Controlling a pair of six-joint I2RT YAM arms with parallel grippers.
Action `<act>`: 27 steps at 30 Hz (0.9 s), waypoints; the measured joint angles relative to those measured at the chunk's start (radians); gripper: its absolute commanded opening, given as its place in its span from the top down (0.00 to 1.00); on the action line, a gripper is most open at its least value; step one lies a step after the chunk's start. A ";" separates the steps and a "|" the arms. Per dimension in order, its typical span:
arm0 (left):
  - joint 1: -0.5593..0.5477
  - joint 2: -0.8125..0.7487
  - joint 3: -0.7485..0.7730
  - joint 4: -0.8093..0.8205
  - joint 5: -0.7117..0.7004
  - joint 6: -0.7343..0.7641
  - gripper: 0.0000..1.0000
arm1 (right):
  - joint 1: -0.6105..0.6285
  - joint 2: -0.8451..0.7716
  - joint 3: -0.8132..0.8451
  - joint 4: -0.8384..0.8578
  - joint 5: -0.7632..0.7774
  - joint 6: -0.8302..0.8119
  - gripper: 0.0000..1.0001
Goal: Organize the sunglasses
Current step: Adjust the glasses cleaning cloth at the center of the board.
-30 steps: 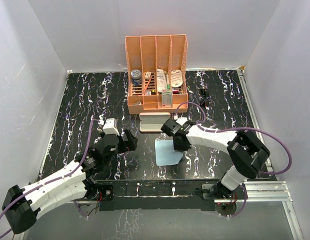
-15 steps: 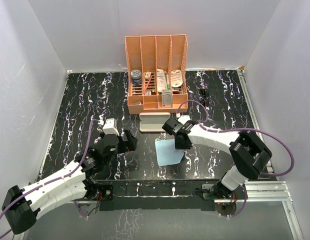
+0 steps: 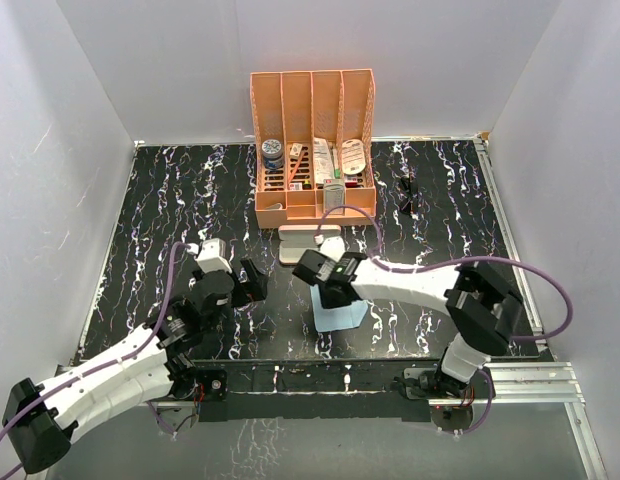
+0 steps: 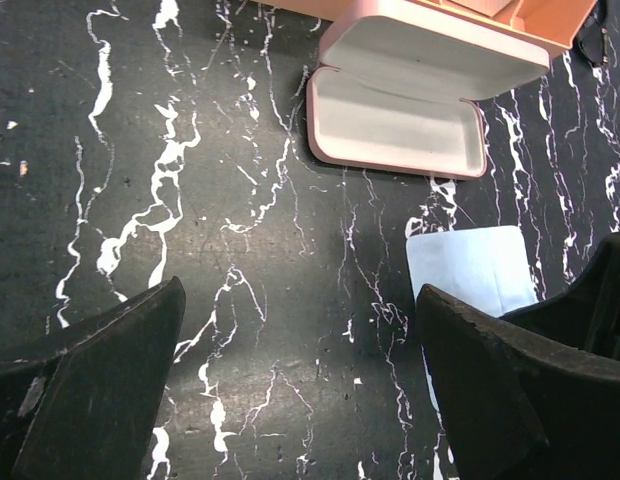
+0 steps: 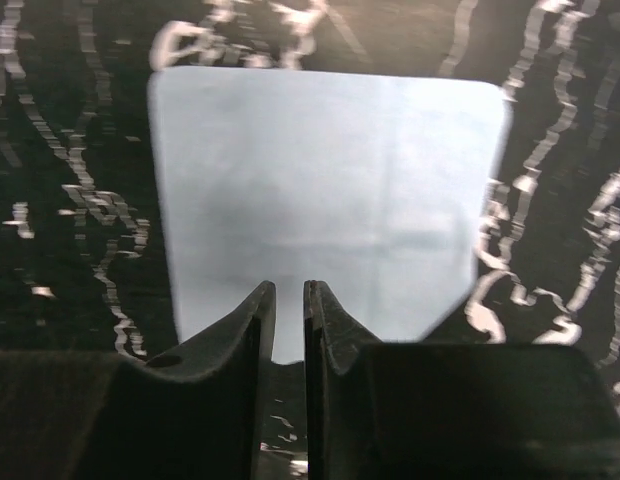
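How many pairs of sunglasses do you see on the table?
1. The sunglasses lie on the table, right of the orange organizer, near the far right edge. Others may be hidden inside the organizer.

Top centre of the overhead view, an orange slotted organizer (image 3: 313, 120) stands at the far side of the black marbled tabletop (image 3: 180, 200), with small items packed in its front tray. Just below it in frame, a pink glasses case (image 4: 395, 125) lies open, pale lining up. Lower still, a light blue square cloth (image 3: 342, 314) lies flat, near the case but not touching it.
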 measured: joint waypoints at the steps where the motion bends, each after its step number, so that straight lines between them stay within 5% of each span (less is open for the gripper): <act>1: 0.000 -0.007 0.000 -0.011 -0.009 -0.004 0.01 | 0.018 0.026 0.026 0.006 -0.001 0.001 0.84; 11: 0.000 -0.178 -0.008 -0.116 -0.109 -0.071 0.01 | 0.048 0.124 0.104 0.057 -0.031 0.002 0.83; 27: 0.000 -0.165 -0.022 -0.155 -0.126 -0.092 0.01 | 0.079 0.205 0.124 0.100 -0.064 -0.001 0.78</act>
